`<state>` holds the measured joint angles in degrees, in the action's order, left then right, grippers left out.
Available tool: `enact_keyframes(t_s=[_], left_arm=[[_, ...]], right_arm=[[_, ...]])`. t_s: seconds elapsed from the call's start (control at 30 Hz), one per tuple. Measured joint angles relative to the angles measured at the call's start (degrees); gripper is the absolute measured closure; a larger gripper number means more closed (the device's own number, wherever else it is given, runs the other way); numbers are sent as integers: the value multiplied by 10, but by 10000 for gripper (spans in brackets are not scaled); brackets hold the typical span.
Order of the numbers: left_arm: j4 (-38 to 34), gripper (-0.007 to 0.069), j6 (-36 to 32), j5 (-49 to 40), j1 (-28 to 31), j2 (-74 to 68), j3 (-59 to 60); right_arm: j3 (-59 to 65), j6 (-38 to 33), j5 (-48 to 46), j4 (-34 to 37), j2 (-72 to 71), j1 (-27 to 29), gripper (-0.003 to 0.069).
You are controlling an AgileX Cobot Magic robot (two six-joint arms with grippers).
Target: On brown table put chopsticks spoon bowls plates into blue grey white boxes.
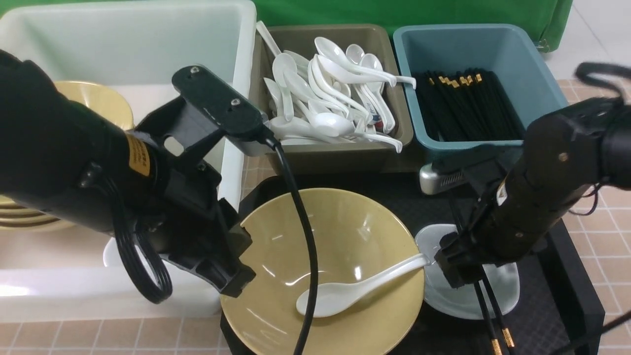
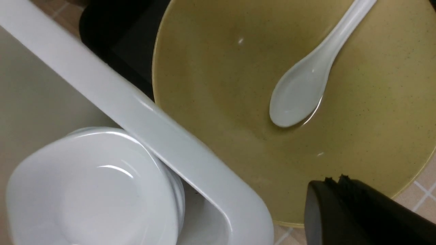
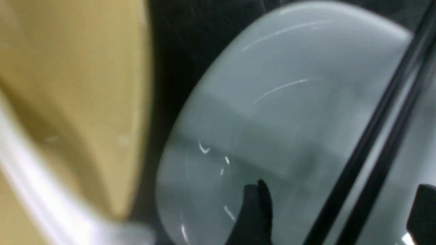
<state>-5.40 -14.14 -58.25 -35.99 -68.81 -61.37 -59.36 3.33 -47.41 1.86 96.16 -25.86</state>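
The chopsticks (image 1: 493, 315) are what we judge the right end effector (image 1: 456, 273) is after. They should be light, stiff and slick, quick to roll or scissor apart. We would pinch both together near the middle, squarely across their length, so neither one slips out. They are thin black sticks with gold bands near one end. They lie side by side across a plate (image 1: 453, 301), with the banded ends running off it over the black tray (image 1: 542, 315) on the desk (image 1: 606, 222).

The right end effector hangs low over that plate. In its wrist view the two fingers stand apart with the sticks passing between them and touching neither, so we read it as released, holding nothing.

The plate is small, glossy, white and rounded-square. It will likely be hard, brittle and slippery, and is best taken by the rim.

Just beside it sits a wide mustard bowl (image 1: 345, 231), with a white spoon (image 1: 340, 293) lying in it, its handle resting on the rim nearest the plate.

The left end effector (image 1: 231, 281) hovers clenched and empty between the bowl and the white box (image 1: 241, 49).

The blue box (image 1: 493, 49), already holding black sticks, stands at the far right.
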Motion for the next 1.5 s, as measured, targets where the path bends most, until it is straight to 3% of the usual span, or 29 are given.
enact_keyframes(t_s=[0.17,0.3,0.33,0.57,0.8,1.1,1.3,1.47,1.5], left_arm=[[1,621,0,4,0,0,0],[1,621,0,10,0,0,0],[1,621,0,13,0,0,0],[12,621,34,52,1,-1,0],[-6,621,64,181,62,-74,-11],[-52,621,-26,262,71,-211,-205],[-52,621,-34,261,71,-240,-265],[-42,621,-43,237,71,-239,-265],[-35,621,-43,222,72,-237,-265]], right_arm=[[0,5,2,0,15,0,269],[-2,9,1,0,15,0,497],[-4,9,2,0,15,0,506],[-18,-14,-46,-1,-30,0,500],[-143,-33,-48,-30,-99,21,500],[-344,-5,73,-45,43,121,500],[-439,19,94,-46,176,152,498],[-513,31,69,-46,255,164,389],[-529,31,44,-46,263,165,334]])
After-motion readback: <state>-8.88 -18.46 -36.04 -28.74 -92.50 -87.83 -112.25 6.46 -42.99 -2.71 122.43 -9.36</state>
